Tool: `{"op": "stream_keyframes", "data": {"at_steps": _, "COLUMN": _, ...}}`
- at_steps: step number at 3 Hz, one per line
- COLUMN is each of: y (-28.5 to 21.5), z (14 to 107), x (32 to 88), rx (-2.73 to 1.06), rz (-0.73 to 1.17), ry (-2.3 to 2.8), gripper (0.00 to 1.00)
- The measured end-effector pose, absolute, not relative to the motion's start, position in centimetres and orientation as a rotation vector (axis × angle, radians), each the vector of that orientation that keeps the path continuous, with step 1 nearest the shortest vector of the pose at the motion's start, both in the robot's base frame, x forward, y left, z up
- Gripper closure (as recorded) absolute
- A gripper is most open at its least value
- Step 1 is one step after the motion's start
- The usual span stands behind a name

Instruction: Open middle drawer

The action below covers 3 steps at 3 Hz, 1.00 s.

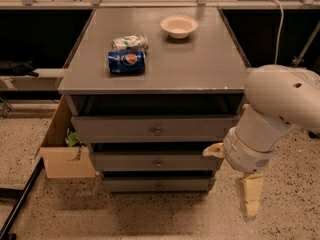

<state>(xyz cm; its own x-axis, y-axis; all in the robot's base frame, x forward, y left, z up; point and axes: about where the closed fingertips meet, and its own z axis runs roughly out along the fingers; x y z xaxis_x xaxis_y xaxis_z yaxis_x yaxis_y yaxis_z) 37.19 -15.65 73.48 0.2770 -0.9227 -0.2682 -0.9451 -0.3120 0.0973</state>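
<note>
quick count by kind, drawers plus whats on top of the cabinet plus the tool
drawers: 3 (top drawer, middle drawer, bottom drawer)
bowls: 1 (white bowl)
cans: 1 (pepsi can)
bags: 1 (crumpled bag)
tool: 1 (tool, hanging low, right of the cabinet)
total: 7
</note>
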Motion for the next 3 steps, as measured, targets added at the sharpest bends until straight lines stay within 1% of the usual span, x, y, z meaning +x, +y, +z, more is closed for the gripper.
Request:
{"op": "stream_keyframes", "data": {"at_steps": 1, "y": -15.71, "z": 73.30, "x": 37.27, "rx": -2.441, "rz": 0.375, "ry": 1.856, "gripper": 0.00}}
{"op": "stream_keyframes", "data": {"at_steps": 2, "y": -15.75, "z": 72.88, "x": 37.44, "rx": -2.432, "rz": 0.221, "ry": 2.018, "gripper": 0.00}}
{"op": "stream_keyframes", "data": {"at_steps": 3, "y": -15.83, "z": 72.44, "x": 37.65, "rx": -2.401, "rz": 0.007, "ry": 2.194, "gripper": 0.00}}
